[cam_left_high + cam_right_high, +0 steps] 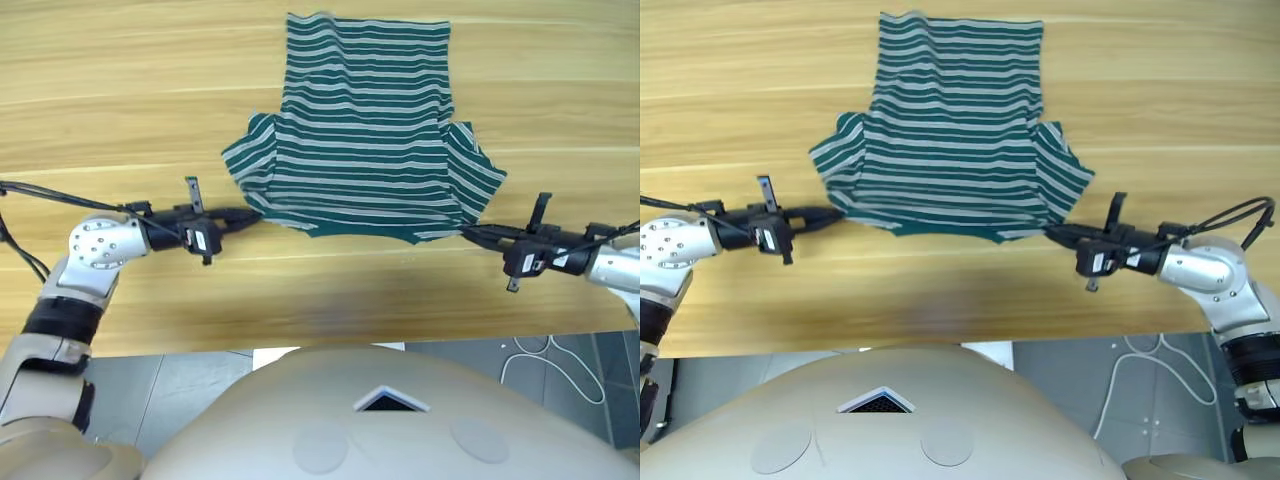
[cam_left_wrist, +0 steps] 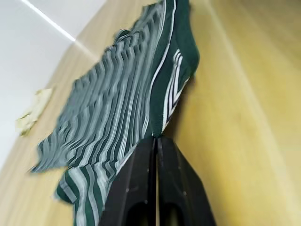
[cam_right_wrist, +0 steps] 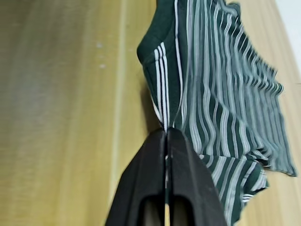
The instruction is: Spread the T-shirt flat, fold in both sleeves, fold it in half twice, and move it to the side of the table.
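Green striped T-shirt (image 1: 365, 130) lay mid-table (image 1: 120, 100), collar end toward the robot, sleeves bunched at its sides. Left gripper (image 1: 255, 214) was pinched shut on the near-left corner of the cloth. Right gripper (image 1: 468, 232) was clamped on the near-right corner - both low over the wood.

There is one T-shirt (image 1: 365, 120) on one table (image 1: 120, 90), with two sleeves: the left sleeve (image 1: 250, 152) and the right sleeve (image 1: 478, 165). Two grippers sit toward the near edge, the left gripper (image 1: 253, 213) and the right gripper (image 1: 468, 232). One white cable (image 1: 545, 365) lies past that edge.
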